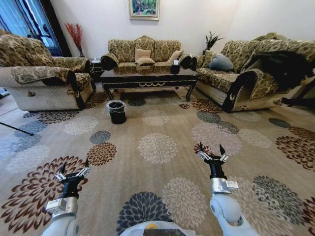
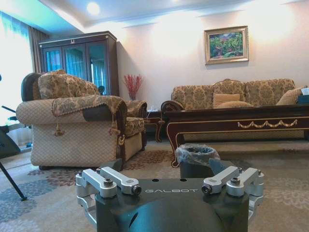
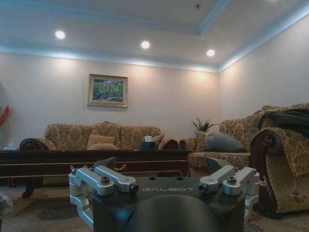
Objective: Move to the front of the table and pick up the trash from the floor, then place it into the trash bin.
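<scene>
The dark-brown table point(image 1: 147, 77) stands far ahead, in front of the back sofa. The black trash bin point(image 1: 117, 111) with its clear liner sits on the patterned floor point(image 1: 157, 147) by the table's left front leg. The left wrist view shows the bin point(image 2: 195, 159) just beyond my left gripper point(image 2: 166, 165), with the table point(image 2: 236, 123) behind it. I cannot make out the trash on the carpet from here. My left gripper point(image 1: 75, 165) and right gripper point(image 1: 211, 147) hover well above the carpet, both open and holding nothing. The right gripper point(image 3: 160, 163) faces the table point(image 3: 96, 157).
Sofas flank the carpet: one at left point(image 1: 44, 78), one at right point(image 1: 246, 73), one behind the table point(image 1: 145, 51). A black tissue box point(image 1: 174, 69) sits on the table. A tripod leg point(image 1: 15, 129) crosses the floor at far left.
</scene>
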{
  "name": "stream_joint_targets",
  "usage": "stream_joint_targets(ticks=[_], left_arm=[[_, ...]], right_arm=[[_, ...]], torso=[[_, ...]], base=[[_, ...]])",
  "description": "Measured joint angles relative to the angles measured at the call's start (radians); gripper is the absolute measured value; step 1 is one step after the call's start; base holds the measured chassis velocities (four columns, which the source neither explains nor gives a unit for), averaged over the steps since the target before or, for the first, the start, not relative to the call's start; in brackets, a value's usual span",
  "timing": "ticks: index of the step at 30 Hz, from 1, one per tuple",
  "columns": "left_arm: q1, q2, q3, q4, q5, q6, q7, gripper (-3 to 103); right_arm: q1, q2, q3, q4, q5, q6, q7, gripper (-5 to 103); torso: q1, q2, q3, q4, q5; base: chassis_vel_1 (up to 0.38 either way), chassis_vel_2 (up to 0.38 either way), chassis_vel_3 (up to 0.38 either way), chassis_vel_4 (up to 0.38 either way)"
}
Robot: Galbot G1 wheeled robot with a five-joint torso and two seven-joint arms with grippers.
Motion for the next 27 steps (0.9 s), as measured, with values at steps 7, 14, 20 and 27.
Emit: stream_joint_targets(ticks=[7,14,20,27], left_arm=[[0.0,0.0,0.0,0.0,0.0,0.0,0.0,100],[0.0,0.0,0.0,0.0,0.0,0.0,0.0,100],[0.0,0.0,0.0,0.0,0.0,0.0,0.0,100],[0.0,0.0,0.0,0.0,0.0,0.0,0.0,100]], right_arm=[[0.0,0.0,0.0,0.0,0.0,0.0,0.0,100],[0.0,0.0,0.0,0.0,0.0,0.0,0.0,100],[0.0,0.0,0.0,0.0,0.0,0.0,0.0,100],[0.0,0.0,0.0,0.0,0.0,0.0,0.0,100]], torso=[[0.0,0.0,0.0,0.0,0.0],[0.0,0.0,0.0,0.0,0.0002],[0.0,0.0,0.0,0.0,0.0],[0.0,0.0,0.0,-0.0001,0.0002]], base=[[0.0,0.0,0.0,0.0],[0.026,0.025,-0.021,-0.029],[0.071,0.063,-0.061,-0.064],[0.0,0.0,0.0,0.0]])
